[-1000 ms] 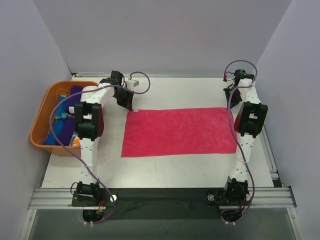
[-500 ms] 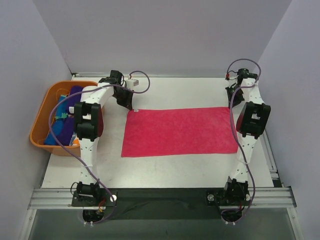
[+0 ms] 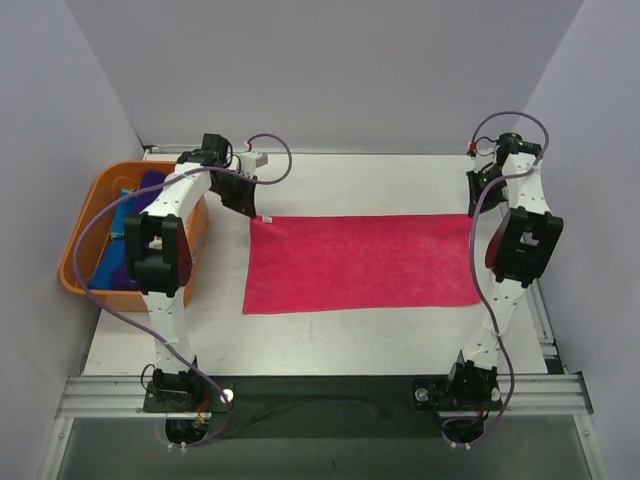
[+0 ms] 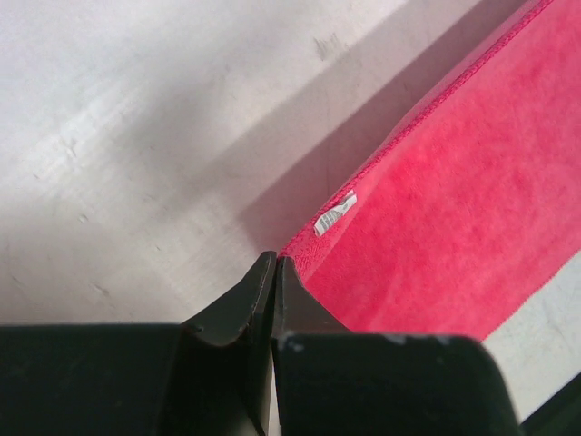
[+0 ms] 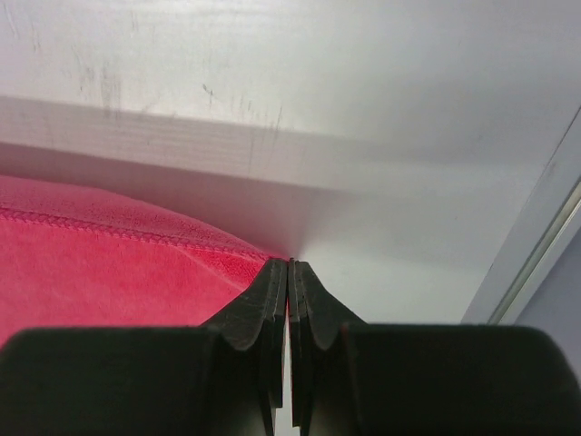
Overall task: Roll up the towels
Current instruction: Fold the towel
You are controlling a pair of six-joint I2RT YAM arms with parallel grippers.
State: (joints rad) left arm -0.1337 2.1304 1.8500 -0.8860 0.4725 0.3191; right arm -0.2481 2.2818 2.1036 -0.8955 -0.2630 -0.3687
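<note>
Overhead: hot pink towel [image 3: 362, 263] was spread, far edge lifted off the table, between left gripper [image 3: 260, 215] and right gripper [image 3: 476, 205], one far corner at each. Orange basket [image 3: 72, 262] holding other towels [image 3: 125, 255] stood outboard of the left arm.
Left wrist: jaws were pressed together, pinching the towel's corner; white label [image 4: 334, 214] sat just beyond the tips.
Right wrist: jaws likewise pinched the opposite far corner.

Setting: robotics lab test cell, not a home or shop. Evidence: white, scuffed worktop [image 3: 350, 340] boxed in on 3 sides by plain grey partition walls [image 3: 330, 70]. L arm [image 3: 165, 250] and R arm [image 3: 520, 245] are bolted to an alu. extrusion rail [image 3: 320, 395] at the near edge. Purple cabling [image 3: 100, 290] hangs loose along both arms. Metal edge trim [image 5: 536, 245] runs at the worktop's right side.
</note>
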